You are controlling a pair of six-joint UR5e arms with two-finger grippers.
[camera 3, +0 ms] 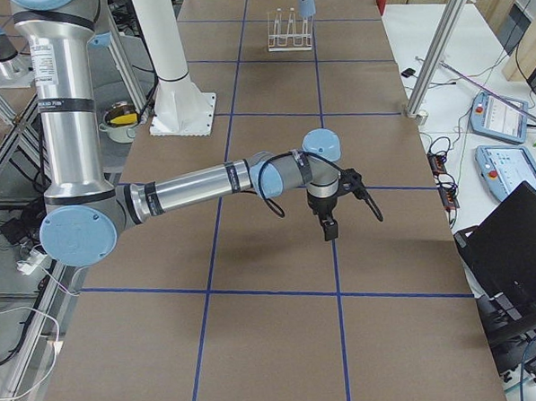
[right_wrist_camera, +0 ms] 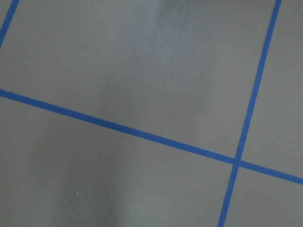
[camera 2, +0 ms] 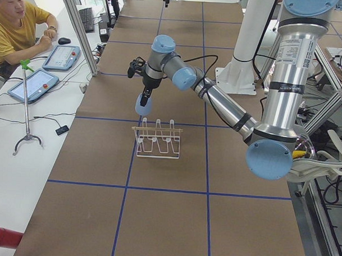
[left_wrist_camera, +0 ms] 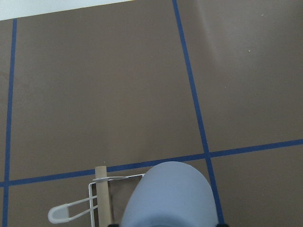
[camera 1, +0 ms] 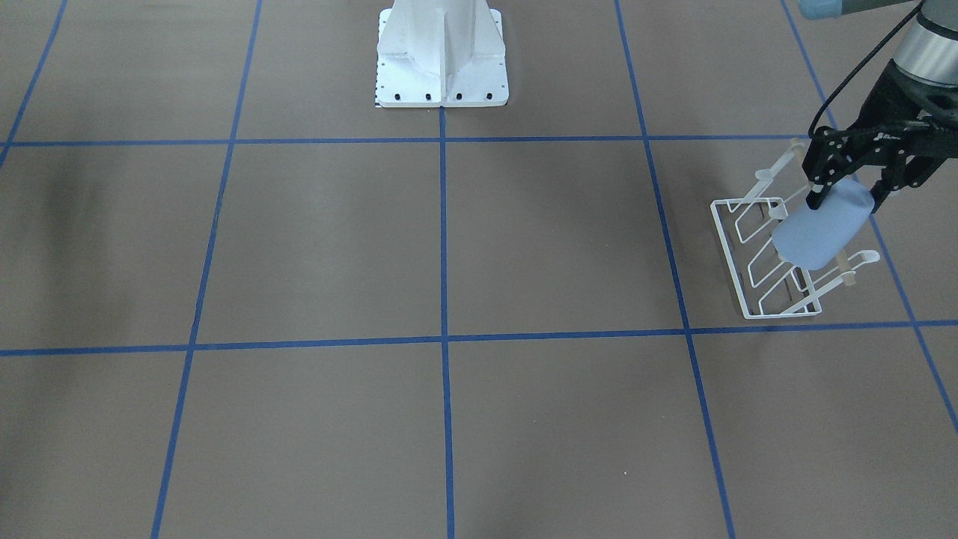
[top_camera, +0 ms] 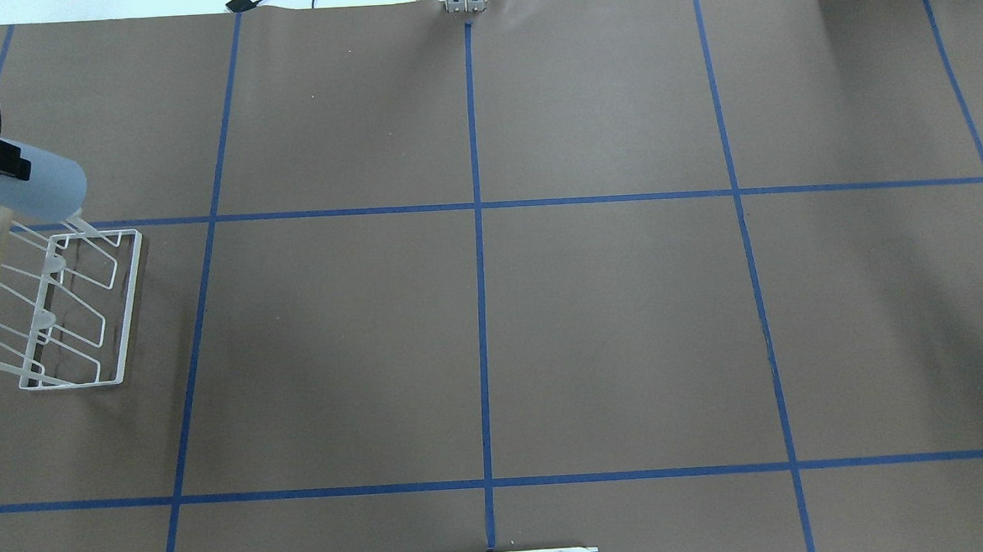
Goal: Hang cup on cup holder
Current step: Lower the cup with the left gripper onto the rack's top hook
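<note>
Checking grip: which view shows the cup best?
Exterior front-facing: the cup shows clearly, tilted over the cup holder, held by the left gripper. Overhead crops it; side views show it small; left wrist only its end.

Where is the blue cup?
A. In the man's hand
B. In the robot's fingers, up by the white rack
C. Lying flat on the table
B: the left fingers pinch the cup on both sides, holding it off the table at one end of the rack.
</note>
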